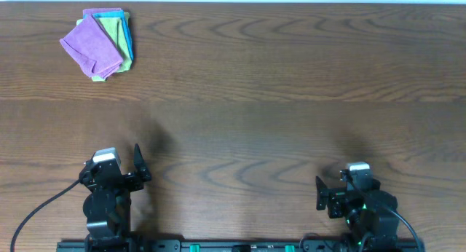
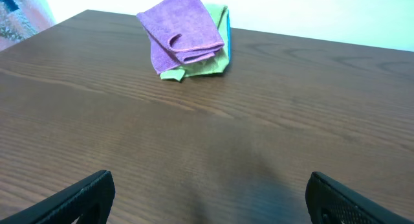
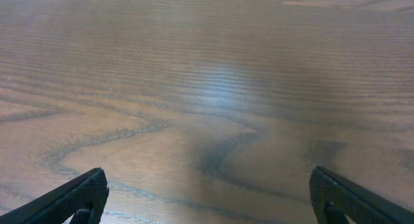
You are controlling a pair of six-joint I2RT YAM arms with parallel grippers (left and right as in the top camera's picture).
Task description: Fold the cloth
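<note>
A small stack of folded cloths lies at the far left of the wooden table (image 1: 262, 99): a purple cloth (image 1: 89, 46) on top, a green one (image 1: 115, 28) and a blue one (image 1: 129, 35) under it. It also shows in the left wrist view, purple cloth (image 2: 182, 30) over green (image 2: 206, 65). My left gripper (image 1: 116, 168) is open and empty near the front left edge, far from the stack; its fingers show in the left wrist view (image 2: 210, 198). My right gripper (image 1: 338, 190) is open and empty at the front right, over bare wood (image 3: 210, 198).
The table's far edge (image 1: 291, 2) runs along the top of the overhead view. A black rail (image 1: 218, 246) with the arm bases runs along the front edge. A cable (image 1: 36, 212) trails left of the left arm.
</note>
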